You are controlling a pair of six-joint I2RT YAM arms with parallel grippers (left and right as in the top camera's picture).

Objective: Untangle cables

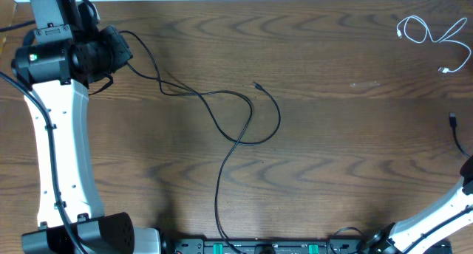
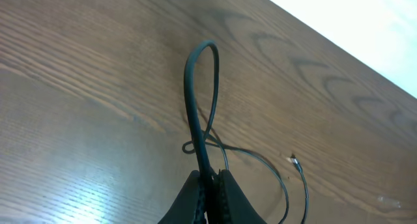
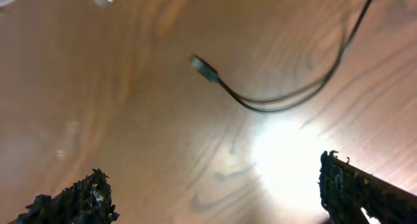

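The black cable (image 1: 222, 114) is lying across the left and middle of the table (image 1: 340, 158), well apart from the white cable (image 1: 436, 36), which is resting in loose loops at the far right corner. From the far left the black cord is running toward the centre, curling into one open loop, with a small plug end (image 1: 256, 84) lying free beside it; another strand is trailing down to the near edge. The left tool (image 2: 210, 185) is pinching the black cable, fingers closed tight, a short bight standing up beyond the fingertips. The right tool (image 3: 212, 191) is hovering over the table, fingers spread wide and gripping nothing. Below it a second black plug (image 3: 205, 69) is lying on the wood; whether it belongs to the same cord cannot be told.
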